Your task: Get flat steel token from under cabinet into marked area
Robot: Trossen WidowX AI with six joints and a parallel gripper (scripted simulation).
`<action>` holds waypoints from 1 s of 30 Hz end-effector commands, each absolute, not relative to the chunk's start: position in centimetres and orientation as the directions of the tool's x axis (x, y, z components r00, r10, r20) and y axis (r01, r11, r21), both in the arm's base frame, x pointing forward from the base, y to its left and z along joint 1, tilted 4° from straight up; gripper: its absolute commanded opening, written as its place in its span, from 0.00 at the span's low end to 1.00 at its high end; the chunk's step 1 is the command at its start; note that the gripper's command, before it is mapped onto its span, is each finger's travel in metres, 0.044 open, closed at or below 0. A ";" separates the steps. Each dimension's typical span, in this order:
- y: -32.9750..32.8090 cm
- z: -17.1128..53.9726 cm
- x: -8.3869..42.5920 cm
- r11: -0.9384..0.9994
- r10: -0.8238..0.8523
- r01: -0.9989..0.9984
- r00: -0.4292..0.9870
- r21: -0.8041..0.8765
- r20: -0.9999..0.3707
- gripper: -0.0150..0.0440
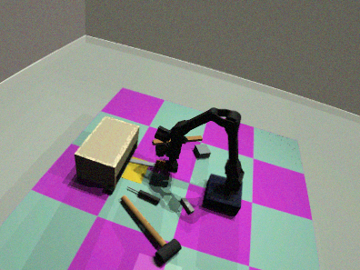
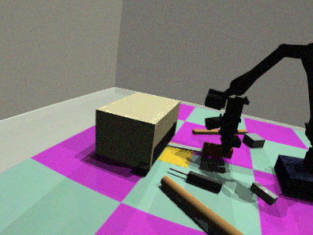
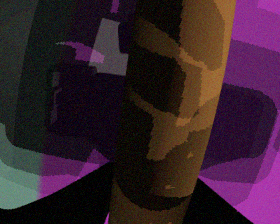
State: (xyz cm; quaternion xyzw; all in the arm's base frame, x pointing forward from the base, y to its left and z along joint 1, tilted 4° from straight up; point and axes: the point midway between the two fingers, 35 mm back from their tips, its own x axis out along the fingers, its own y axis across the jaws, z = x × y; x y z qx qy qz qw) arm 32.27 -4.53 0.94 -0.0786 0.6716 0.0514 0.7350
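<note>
The cream cabinet (image 1: pixel 109 135) (image 2: pixel 138 108) stands at the left, with a dark low opening along its front. The yellow marked area (image 1: pixel 134 174) (image 2: pixel 175 157) lies in front of it. My gripper (image 1: pixel 171 165) (image 2: pixel 228 150) (image 3: pixel 150 177) is shut on the brown handle (image 1: pixel 160 165) (image 2: pixel 211 149) (image 3: pixel 200 100) of a flat-bladed tool, low over the table to the right of the marked area. Its long grey blade (image 1: pixel 142 163) (image 2: pixel 183 146) points toward the cabinet front, past the area's far side. Whether its tip is under the cabinet is unclear. I cannot make out the token.
A two-pronged tool with a black handle (image 1: pixel 148 196) (image 2: pixel 203 182) lies nearer the cameras, beside a wooden-handled mallet (image 1: pixel 143 222) (image 2: pixel 197 205). A wooden stick (image 1: pixel 194 138) (image 2: pixel 201 132) lies behind the gripper. Grey blocks (image 1: pixel 202 151) (image 2: pixel 254 140) lie between gripper and arm base.
</note>
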 end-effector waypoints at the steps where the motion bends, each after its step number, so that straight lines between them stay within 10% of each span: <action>1: -4.7 0.8 31.6 0.981 -0.030 -0.187 0.091 -0.046 -0.995 0.25; 30: -5.4 0.5 28.3 0.981 -0.030 -0.187 0.089 -0.046 -0.996 0.25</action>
